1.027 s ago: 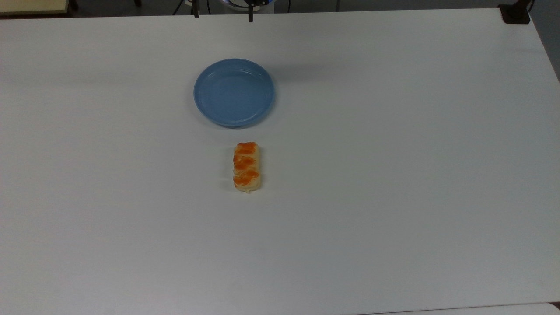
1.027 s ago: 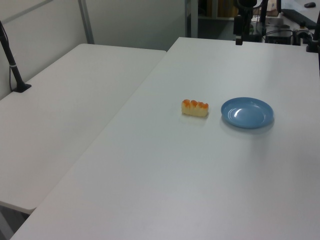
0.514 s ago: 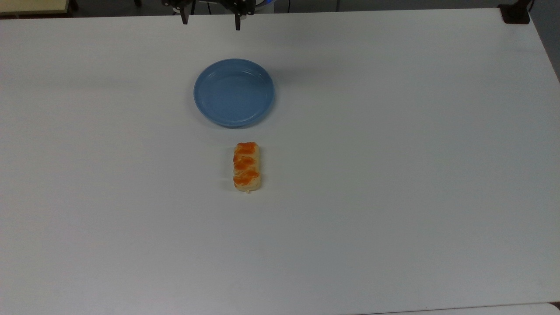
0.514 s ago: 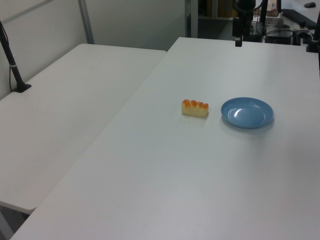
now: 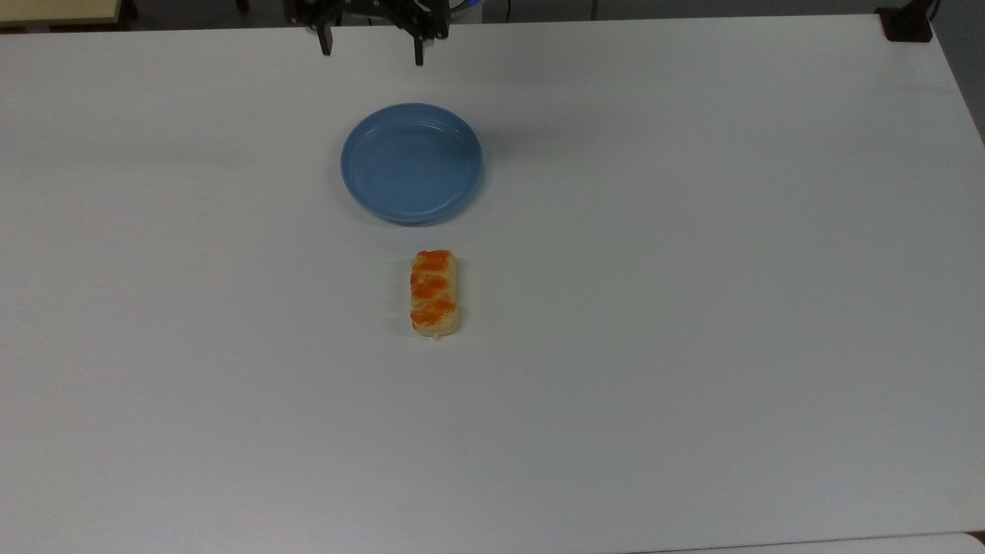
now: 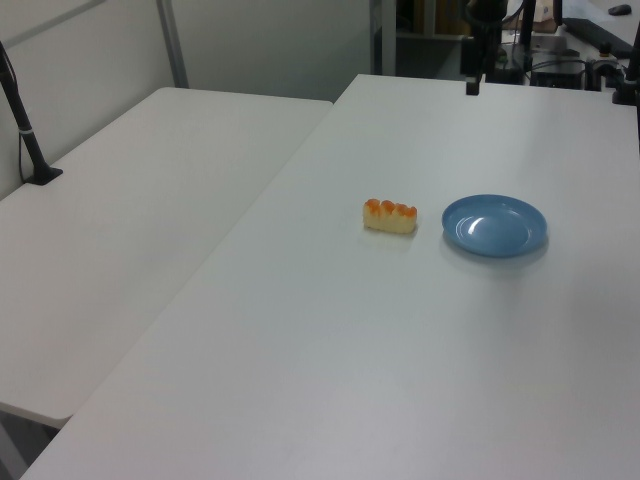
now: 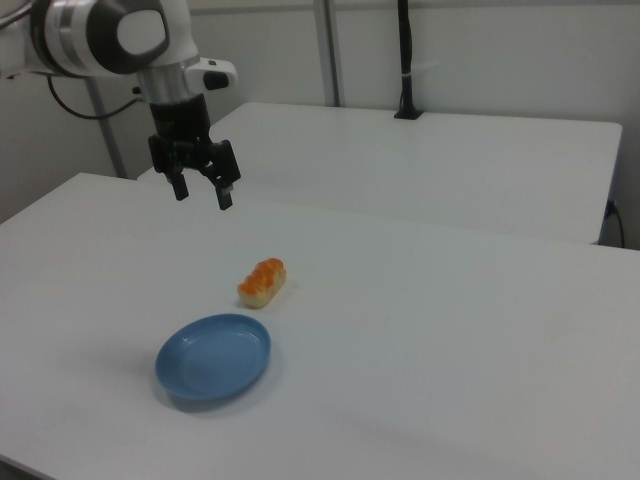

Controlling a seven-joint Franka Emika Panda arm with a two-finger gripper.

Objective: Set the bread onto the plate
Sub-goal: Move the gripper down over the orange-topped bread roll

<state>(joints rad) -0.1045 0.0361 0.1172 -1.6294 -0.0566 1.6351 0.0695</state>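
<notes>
1. Nothing of the task looks done; the bread (image 5: 435,293) lies on the white counter (image 5: 692,308), the plate (image 5: 412,163) holds nothing, and the tool (image 7: 199,191) carries nothing.
2. Tool state: fingers spread wide apart with only air between them; it hangs in the air off the counter, fingertips pointing down, on the white arm (image 7: 110,35).
3. Places from the tool: in the top view the tool (image 5: 371,46) sits at the far edge of the counter; the plate is the nearer thing, below it in the top view; the bread lies beyond the plate, well apart from the tool; in the right view both lie lower and to the right view's right of the tool.
4. Bread and plate are near each other but not touching; a strip of bare counter shows between them.
5. Bread look: small oblong pale-yellow loaf, three orange-brown glazed bumps along the top; lying flat, upright, long axis pointing roughly at the plate; shorter than the plate is wide.
6. Plate look: round, blue, shallow, ringed raised rim; flat on the counter.
7. Left to do, as I judge it: travel over past the plate, descend on the bread, grip across its narrow sides, lift, carry back, release on the plate; all of it remains.
</notes>
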